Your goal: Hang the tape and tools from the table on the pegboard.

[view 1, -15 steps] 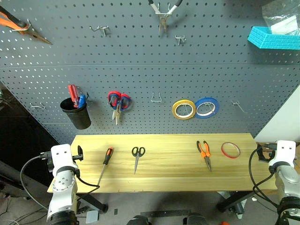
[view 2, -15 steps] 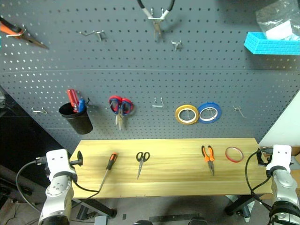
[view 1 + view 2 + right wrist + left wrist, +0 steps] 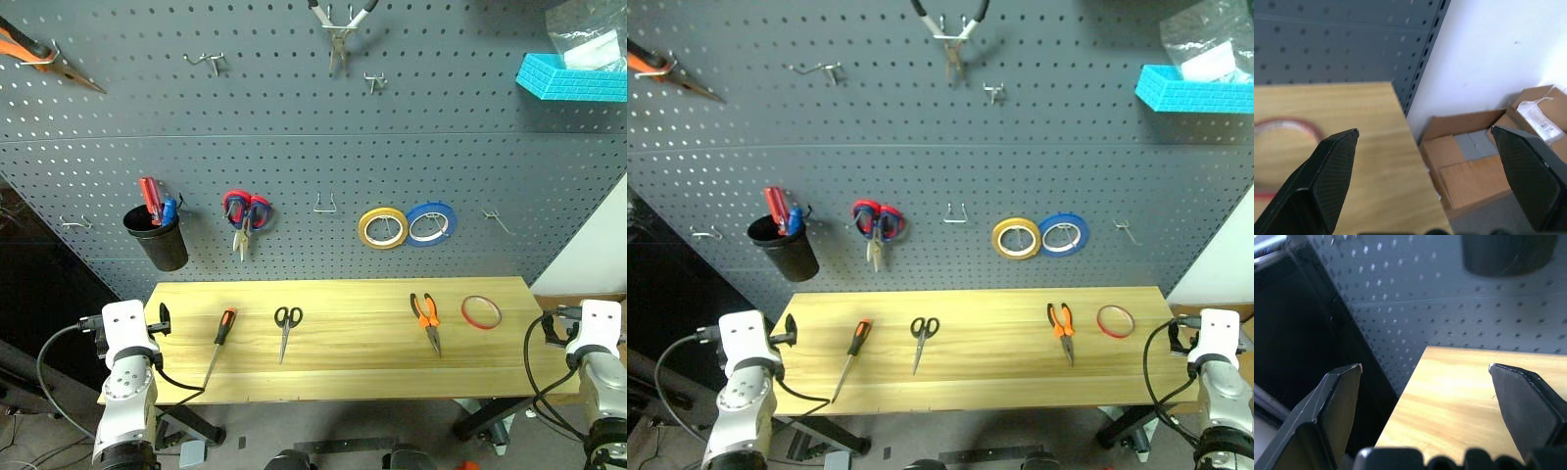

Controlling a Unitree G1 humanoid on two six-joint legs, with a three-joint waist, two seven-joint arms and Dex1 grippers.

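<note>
Large dark grey perforated pegboard stands behind the long light-wood table; table taken as landmark. On the table, from its left end: slim orange-and-black-handled screwdriver, small black-handled scissors, orange-and-black-handled pliers, then thin red tape ring lying flat near the right end. All four lie apart from one another, none on a hook. Left gripper hangs off the table's left end, fingers spread wide, empty. Right gripper off the right end, fingers likewise apart, holding nothing.
</note>
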